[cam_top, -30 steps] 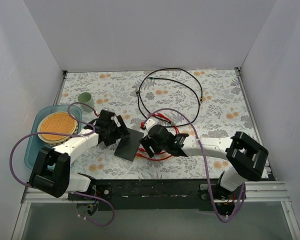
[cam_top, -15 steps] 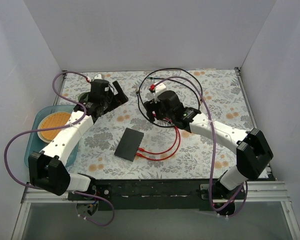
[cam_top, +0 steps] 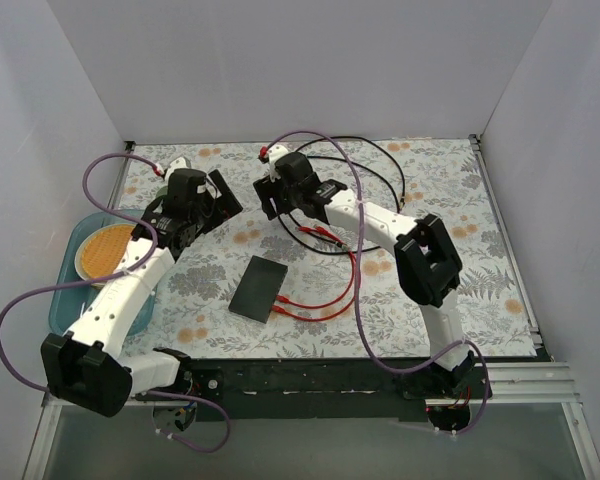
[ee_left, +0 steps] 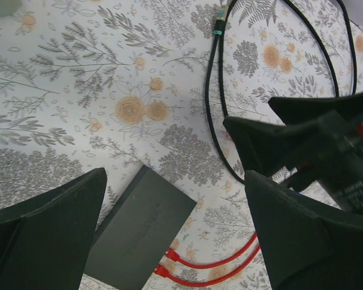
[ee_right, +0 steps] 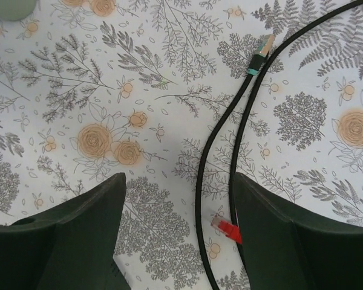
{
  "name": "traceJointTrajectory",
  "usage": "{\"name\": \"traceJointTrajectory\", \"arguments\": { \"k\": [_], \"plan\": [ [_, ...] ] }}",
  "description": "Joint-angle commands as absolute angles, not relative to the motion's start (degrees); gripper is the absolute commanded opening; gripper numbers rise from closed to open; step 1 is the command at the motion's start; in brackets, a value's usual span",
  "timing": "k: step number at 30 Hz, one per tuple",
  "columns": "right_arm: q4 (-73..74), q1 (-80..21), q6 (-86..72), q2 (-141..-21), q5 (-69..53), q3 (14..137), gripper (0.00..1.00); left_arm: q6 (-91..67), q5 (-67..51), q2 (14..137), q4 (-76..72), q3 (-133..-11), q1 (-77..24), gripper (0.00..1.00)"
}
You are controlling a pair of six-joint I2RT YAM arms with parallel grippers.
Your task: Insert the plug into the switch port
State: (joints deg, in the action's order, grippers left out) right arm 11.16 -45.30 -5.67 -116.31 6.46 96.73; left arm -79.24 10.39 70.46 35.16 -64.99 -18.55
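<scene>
The switch is a flat black box lying on the floral cloth near the front; two red cables are plugged into its right edge. A loose red plug lies beside the black cable, under my right gripper. The black cable's green-banded plug lies farther off. My right gripper hangs open and empty above the cable loop's left side. My left gripper is open and empty too, high over the cloth, with the switch below between its fingers.
A blue tray holding a round tan plate sits at the left edge. A pale green cup stands near the far left, partly behind my left arm. The black cable loop covers the far middle. White walls close in three sides.
Both arms have swung away from the switch toward the far side of the table. My right gripper has moved up and left over the black cable's end. The switch has stayed put.
</scene>
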Motion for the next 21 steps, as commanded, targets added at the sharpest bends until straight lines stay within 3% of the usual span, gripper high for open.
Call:
{"name": "traceJointTrajectory", "arguments": {
  "k": [1,8,12,21],
  "plan": [
    [15.19,-44.12,-5.36,-123.65,6.15,108.42,0.76,-77.34,15.64,65.83,37.88,-65.30,-18.28,0.98],
    [17.32,-43.51,-5.10,-135.77,8.87,121.27,0.69,-76.38,12.84,65.21,35.34,-63.90,-18.28,0.98],
    [16.09,-42.45,-5.97,-138.69,9.75,123.83,0.60,-76.03,12.48,66.36,35.16,-63.55,-18.37,0.98],
    [15.29,-41.49,-7.29,-143.26,7.48,126.04,0.53,-75.59,11.78,67.06,33.84,-62.75,-18.28,0.98]
  ]
}}
